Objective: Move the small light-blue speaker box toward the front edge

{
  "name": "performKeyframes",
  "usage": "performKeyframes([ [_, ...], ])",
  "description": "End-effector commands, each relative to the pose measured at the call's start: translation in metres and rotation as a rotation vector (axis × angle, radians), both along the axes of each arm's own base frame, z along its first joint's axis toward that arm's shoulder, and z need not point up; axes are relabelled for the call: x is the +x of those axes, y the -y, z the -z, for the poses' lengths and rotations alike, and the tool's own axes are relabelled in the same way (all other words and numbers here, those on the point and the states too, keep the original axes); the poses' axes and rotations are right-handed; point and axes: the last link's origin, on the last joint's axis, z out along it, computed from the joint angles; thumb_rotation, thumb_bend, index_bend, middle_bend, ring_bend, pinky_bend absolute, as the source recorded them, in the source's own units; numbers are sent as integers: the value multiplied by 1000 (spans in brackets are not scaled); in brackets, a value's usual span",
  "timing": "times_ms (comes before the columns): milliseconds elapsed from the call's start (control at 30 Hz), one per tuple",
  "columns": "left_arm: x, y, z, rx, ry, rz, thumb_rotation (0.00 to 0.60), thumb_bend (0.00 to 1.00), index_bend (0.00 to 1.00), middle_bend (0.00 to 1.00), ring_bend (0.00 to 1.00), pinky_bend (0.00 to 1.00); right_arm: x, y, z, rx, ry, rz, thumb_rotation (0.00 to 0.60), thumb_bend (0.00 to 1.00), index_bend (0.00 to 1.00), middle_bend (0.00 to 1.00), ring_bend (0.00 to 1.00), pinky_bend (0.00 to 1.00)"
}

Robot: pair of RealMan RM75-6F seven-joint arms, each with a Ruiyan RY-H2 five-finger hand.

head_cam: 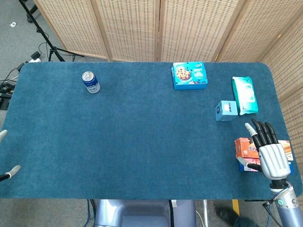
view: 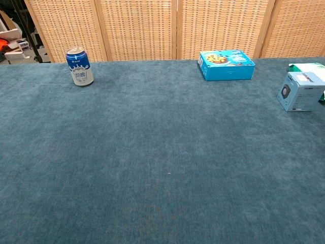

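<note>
**benchrat:** Speaker box (head_cam: 226, 110) first, since that's what matters. It's small and light blue, sitting upright on the blue table cloth (head_cam: 142, 142) over on the right side, roughly mid-depth. The chest view shows it at the far right too (view: 300, 91), with a round dark speaker picture on its side face.

**tabletop_tim:** Where's the robot? Go from the near edge out.

**benchrat:** Nearest is the right hand (head_cam: 269, 151) at the front right corner, back of the hand up, fingers straight and a bit apart, nothing in it. It hovers over an orange snack box (head_cam: 246, 147) that lies on something blue and white. The speaker box is beyond the fingertips, clearly apart from them.

**tabletop_tim:** Left hand?

**benchrat:** Only a couple of fingertips (head_cam: 14, 169) poke in at the left edge of the head view. Honestly can't tell whether it's spread or curled.

**tabletop_tim:** And further back?

**benchrat:** A teal wipes pack (head_cam: 245, 94) lies just beside the speaker box on its right, looks like touching. Past that, a blue cookie box (head_cam: 189, 75) near the far edge, and a blue-and-white can (head_cam: 91, 82) standing way off on the far left. Wicker screens (head_cam: 142, 28) behind the table.
</note>
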Motion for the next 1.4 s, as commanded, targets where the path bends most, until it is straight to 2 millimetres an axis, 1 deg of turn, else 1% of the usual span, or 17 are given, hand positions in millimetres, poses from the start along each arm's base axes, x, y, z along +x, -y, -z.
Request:
performKeyframes([
  [33, 0, 0, 0, 1, -1, 0, 600, 0, 0, 0, 0, 0, 0, 0, 0, 2, 1, 0, 600, 0, 0, 0, 0, 0],
  [200, -3, -5, 2, 0, -12, -22, 600, 0, 0, 0, 0, 0, -1, 5, 2, 26, -2, 2, 600, 0, 0, 0, 0, 0],
  [267, -3, -6, 2, 7, -15, -25, 600, 0, 0, 0, 0, 0, -1, 14, 2, 39, -18, 2, 600, 0, 0, 0, 0, 0],
  [400, -3, -10, 3, 11, -19, -35, 600, 0, 0, 0, 0, 0, 1, 39, 0, 52, -71, 5, 600, 0, 0, 0, 0, 0],
  [500, -4, -13, 5, 6, -23, -45, 600, 0, 0, 0, 0, 0, 8, 66, -3, 74, -96, 10, 600, 0, 0, 0, 0, 0],
  [533, -4, -14, 6, 0, -23, -49, 600, 0, 0, 0, 0, 0, 10, 84, -4, 93, -114, 23, 600, 0, 0, 0, 0, 0],
  [600, -4, -16, 7, -6, -21, -55, 600, 0, 0, 0, 0, 0, 13, 105, -4, 123, -137, 46, 600, 0, 0, 0, 0, 0],
  [633, -5, -17, 8, -6, -24, -62, 600, 0, 0, 0, 0, 0, 15, 119, -3, 152, -155, 66, 600, 0, 0, 0, 0, 0],
  [700, -5, -19, 8, -6, -26, -69, 600, 0, 0, 0, 0, 0, 17, 135, 0, 189, -166, 93, 600, 0, 0, 0, 0, 0],
  [767, -6, -21, 9, -9, -25, -79, 600, 0, 0, 0, 0, 0, 18, 156, 5, 231, -174, 135, 600, 0, 0, 0, 0, 0],
  [833, -7, -23, 10, -12, -26, -86, 600, 0, 0, 0, 0, 0, 18, 172, 9, 251, -184, 163, 600, 0, 0, 0, 0, 0],
  [867, -7, -25, 11, -14, -26, -90, 600, 0, 0, 0, 0, 0, 18, 183, 12, 261, -192, 184, 600, 0, 0, 0, 0, 0],
  [967, -7, -28, 13, -21, -33, -97, 600, 0, 0, 0, 0, 0, 15, 202, 20, 277, -226, 228, 600, 0, 0, 0, 0, 0],
  [1067, -8, -32, 14, -19, -38, -108, 600, 0, 0, 0, 0, 0, 3, 227, 29, 290, -281, 317, 600, 0, 0, 0, 0, 0],
  [1233, -8, -35, 17, -25, -45, -117, 600, 0, 0, 0, 0, 0, -7, 238, 35, 304, -304, 373, 600, 0, 0, 0, 0, 0],
  [1400, -9, -40, 21, -30, -60, -135, 600, 0, 0, 0, 0, 0, -12, 243, 49, 342, -310, 405, 600, 0, 0, 0, 0, 0],
])
